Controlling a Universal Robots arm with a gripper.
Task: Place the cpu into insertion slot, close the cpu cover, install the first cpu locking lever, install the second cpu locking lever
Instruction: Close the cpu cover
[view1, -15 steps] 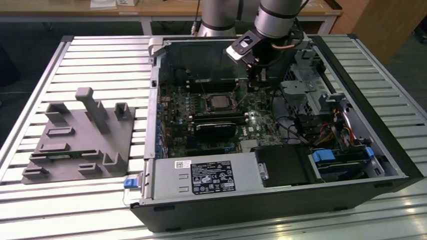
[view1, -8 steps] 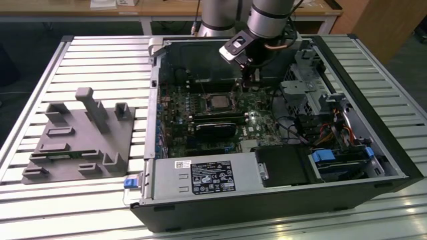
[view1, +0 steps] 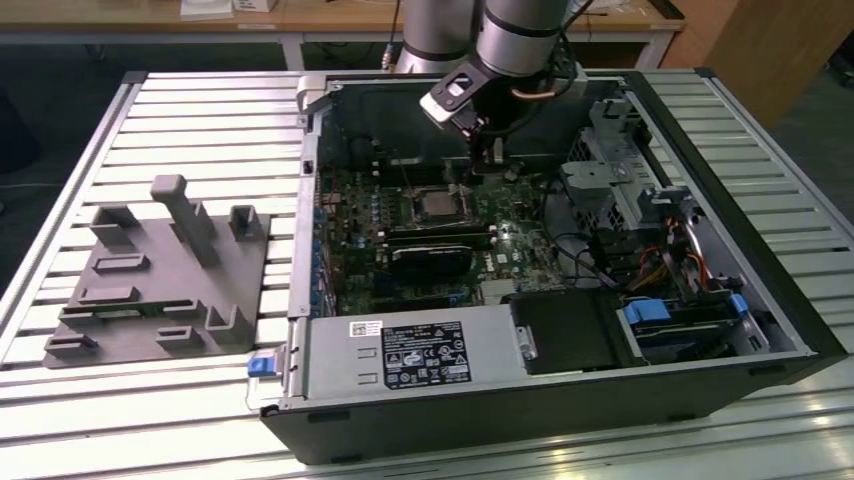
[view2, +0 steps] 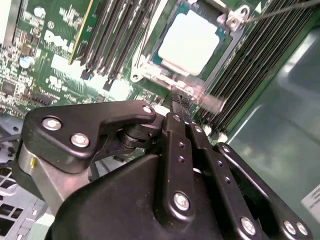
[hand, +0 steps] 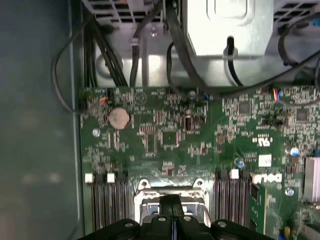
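I see an open computer case (view1: 561, 415) lying on the slatted bench (view1: 200, 110), reaching its near edge. A grey moulded fixture (view1: 160, 280) sits beside it, toward the bench's edge at the exterior view's left. The first wrist view shows a coin battery (hand: 119, 118) on the green board (hand: 165, 145).

This looks like a robotics lab or workshop. The table (view1: 174, 110) is built of ribbed aluminium slats. On it a grey moulded fixture block (view1: 160, 280) sits beside an opened black computer case (view1: 747, 300) lying on its side, with its green motherboard (view1: 360, 250) exposed. An industrial robot arm (view1: 521, 40) reaches its hand (view1: 491, 165) into the case, and plain wooden workbenches (view1: 334, 18) stand behind.
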